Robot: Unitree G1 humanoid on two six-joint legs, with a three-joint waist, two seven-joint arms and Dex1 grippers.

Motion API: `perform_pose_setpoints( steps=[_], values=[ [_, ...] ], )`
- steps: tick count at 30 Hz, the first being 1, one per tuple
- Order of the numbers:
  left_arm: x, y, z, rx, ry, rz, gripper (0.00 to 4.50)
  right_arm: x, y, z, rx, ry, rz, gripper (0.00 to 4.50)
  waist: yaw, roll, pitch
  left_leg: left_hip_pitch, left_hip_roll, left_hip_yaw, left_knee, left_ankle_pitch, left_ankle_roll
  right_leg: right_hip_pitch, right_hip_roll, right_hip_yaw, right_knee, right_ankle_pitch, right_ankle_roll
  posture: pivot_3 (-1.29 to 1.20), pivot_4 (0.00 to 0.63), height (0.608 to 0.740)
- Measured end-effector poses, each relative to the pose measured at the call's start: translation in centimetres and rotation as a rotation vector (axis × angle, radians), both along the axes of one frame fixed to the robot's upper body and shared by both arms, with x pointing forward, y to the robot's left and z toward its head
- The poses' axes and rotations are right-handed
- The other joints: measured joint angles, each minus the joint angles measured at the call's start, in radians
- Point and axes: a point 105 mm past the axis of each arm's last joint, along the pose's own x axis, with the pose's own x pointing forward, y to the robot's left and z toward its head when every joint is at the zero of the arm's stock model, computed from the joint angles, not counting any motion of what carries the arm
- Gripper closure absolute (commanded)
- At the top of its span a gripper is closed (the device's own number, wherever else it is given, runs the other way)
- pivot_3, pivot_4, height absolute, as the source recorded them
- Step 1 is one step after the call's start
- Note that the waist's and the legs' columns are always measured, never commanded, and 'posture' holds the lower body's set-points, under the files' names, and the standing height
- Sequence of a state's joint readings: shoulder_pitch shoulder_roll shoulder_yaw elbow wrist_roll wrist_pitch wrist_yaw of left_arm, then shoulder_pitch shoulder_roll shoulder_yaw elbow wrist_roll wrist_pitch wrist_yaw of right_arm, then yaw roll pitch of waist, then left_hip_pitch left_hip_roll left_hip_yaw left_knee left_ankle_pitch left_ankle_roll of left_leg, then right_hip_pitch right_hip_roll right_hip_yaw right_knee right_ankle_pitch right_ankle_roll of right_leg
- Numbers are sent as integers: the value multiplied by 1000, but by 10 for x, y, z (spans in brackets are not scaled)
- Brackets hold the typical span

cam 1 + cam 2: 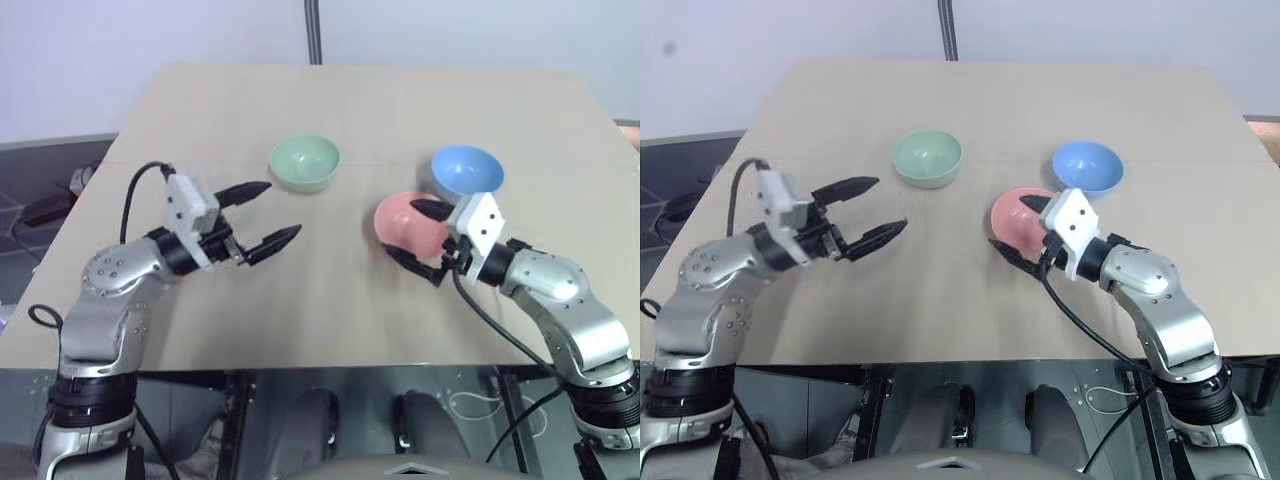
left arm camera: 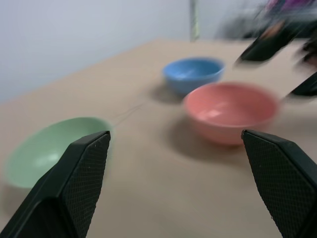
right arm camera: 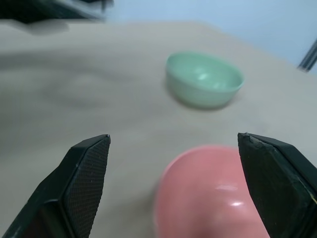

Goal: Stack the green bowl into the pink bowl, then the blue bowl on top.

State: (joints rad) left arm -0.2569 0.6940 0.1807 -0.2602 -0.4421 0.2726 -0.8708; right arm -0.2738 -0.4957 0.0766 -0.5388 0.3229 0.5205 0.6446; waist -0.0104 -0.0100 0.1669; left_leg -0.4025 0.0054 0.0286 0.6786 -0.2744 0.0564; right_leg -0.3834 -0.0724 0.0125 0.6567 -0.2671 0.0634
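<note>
Three small bowls sit upright on the tan table (image 1: 330, 300). The green bowl (image 1: 305, 162) is towards the back centre, the blue bowl (image 1: 467, 170) to its right, and the pink bowl (image 1: 405, 225) just in front of the blue one. My right gripper (image 3: 173, 138) is open, with its fingers above the pink bowl (image 3: 208, 198), close to its rim. My left gripper (image 1: 281, 208) is open and empty over the table, in front of and slightly left of the green bowl, pointing towards the bowls.
The table's front edge (image 1: 300, 368) runs just before my arms. A dark pole (image 1: 314, 30) rises behind the back edge. Bare tabletop lies between the two grippers and in front of the bowls.
</note>
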Motion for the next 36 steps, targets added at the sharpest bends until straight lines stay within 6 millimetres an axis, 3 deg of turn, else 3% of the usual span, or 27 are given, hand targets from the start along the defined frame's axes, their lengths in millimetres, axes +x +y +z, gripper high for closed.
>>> perform_pose_setpoints(
  steps=[4, 8, 12, 14, 18, 20, 22, 25, 30, 36],
  values=[
    [33, -3, 12, 226, -102, 142, 0, -1, -11, 0, 23, 1, -43, 58, 7, -1, 0, -1, -1, -1, 0, 0, 0, -1, 1, -1, 0, 0, 0, 0, 150, 740],
    [69, -3, 22, 572, -191, 222, 0, -3, -17, 4, 30, -21, -75, 58, 9, 0, 0, -1, -2, 3, 0, 0, 0, -2, 6, -2, 0, 0, 0, 0, 150, 740],
    [92, -13, 6, 743, -179, 220, 0, -2, -30, 7, 29, -41, -135, 58, 10, -1, 0, -16, -3, 3, 5, 3, -3, -17, 8, -2, 4, 0, 1, 0, 150, 740],
    [100, -24, -18, 823, -146, 169, 0, -2, -36, 6, 24, -40, -162, 58, 13, -1, 0, -18, -2, 4, 5, 3, -4, -18, 9, -2, 4, 0, 1, 0, 150, 740],
    [102, -38, -48, 887, -112, 77, 1699, -6, -40, 7, 13, -52, -182, 0, 10, -2, 1, -22, -2, 4, 7, 3, -3, -22, 9, -2, 5, 0, 1, 0, 150, 740],
    [107, -43, -47, 892, -134, 62, 2758, -8, -44, 7, 11, -51, -206, 0, 13, -2, 1, -28, -2, 3, 9, 3, -3, -27, 9, -2, 7, 0, 2, 0, 150, 740],
    [107, -44, -45, 894, -145, 58, 3297, -9, -44, 8, 11, -55, -209, 0, 12, -2, 1, -28, -2, 3, 9, 3, -3, -27, 9, -2, 7, 0, 2, 0, 150, 740],
    [112, -47, -42, 892, -161, 62, 4447, -11, -45, 9, 14, -63, -226, 0, 16, -2, 1, -28, -2, 3, 10, 3, -3, -27, 9, -2, 7, 0, 2, 0, 150, 740],
    [110, -54, -37, 861, -170, 13, 4447, -15, -50, 6, 9, -51, -260, 0, 20, -2, 1, -29, -2, 3, 10, 3, -3, -27, 9, -2, 6, 0, 2, 0, 150, 740],
    [86, -94, -3, 703, -248, -184, 4447, -18, -70, 8, 1, -66, -348, 0, 24, -2, 1, -29, -2, 2, 11, 3, -3, -26, 9, -3, 7, 0, 2, 0, 150, 740]
  ],
)
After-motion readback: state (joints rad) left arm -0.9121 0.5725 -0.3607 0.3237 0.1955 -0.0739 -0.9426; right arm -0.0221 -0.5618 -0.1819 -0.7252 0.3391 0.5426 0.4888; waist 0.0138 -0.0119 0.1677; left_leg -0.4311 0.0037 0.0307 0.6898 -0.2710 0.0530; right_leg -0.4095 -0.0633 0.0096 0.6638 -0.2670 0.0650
